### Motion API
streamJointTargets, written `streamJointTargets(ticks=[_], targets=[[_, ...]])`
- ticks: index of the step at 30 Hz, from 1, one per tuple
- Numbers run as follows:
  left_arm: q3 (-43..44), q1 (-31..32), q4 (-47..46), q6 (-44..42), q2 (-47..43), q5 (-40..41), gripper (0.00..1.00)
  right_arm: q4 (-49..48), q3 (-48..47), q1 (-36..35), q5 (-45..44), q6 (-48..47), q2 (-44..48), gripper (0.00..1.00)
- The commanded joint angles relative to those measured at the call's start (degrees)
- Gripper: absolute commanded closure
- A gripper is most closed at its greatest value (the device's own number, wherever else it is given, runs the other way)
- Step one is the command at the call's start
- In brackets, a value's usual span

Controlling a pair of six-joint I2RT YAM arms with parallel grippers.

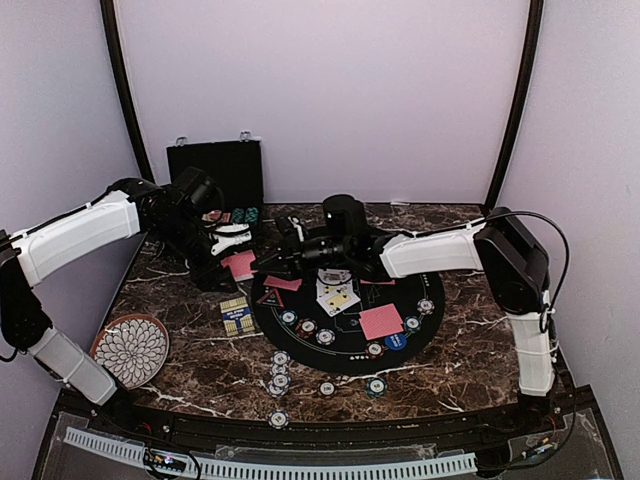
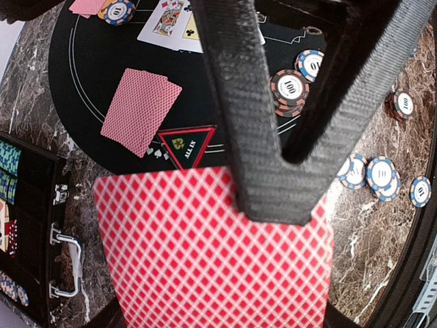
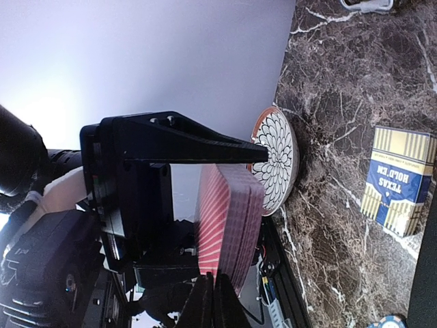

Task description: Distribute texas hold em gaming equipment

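At centre left, my left gripper clamps the deck; my right gripper, pinched shut, meets the deck's edge from the right.

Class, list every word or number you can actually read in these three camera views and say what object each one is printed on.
"TEXAS HOLD'EM": on the blue and gold card box lying on the marble.
"ALL IN": on the red-edged black triangle marker.
"100": on the brown-edged chip stack on the black mat.
"10": on the blue-edged chips.
Face-up card print is too small.
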State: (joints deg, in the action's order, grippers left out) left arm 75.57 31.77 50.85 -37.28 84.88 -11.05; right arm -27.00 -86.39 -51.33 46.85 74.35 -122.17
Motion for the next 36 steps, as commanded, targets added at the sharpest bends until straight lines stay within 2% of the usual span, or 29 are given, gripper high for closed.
streamJointTargets(ticks=[1, 8, 18, 25, 29, 36], targets=[[-0.28, -0.12, -0.67, -0.4, -0.88, 0.03, 1.0, -1.95, -1.66, -0.24, 1.09, -0.48, -0.16, 1.0], [-1.49, -0.14, -0.82, -0.69, -1.17, 0.88, 1.0, -3.44, 3.96, 3.09, 0.79, -0.96, 4.44, 1.0], [-5.18, -0.13, -2.71, -1.29, -1.76, 2.23, 1.0, -3.35, 21.96, 12.97, 0.61, -4.94, 17.0, 1.0], [-9.08, -0.23, -5.21, -1.73, -1.69, 2.84, 1.0, 2.71, 33.84, 22.19, -0.1, -11.96, 23.45, 1.0], [-12.56, -0.34, -7.68, -2.0, -1.75, 3.07, 1.0, 10.44, 35.59, 26.51, -1.99, -18.21, 24.52, 1.0], [-18.29, -0.57, -12.87, -2.83, -1.15, 4.7, 1.0, 16.41, 36.15, 30.49, -4.99, -24.5, 22.79, 1.0]])
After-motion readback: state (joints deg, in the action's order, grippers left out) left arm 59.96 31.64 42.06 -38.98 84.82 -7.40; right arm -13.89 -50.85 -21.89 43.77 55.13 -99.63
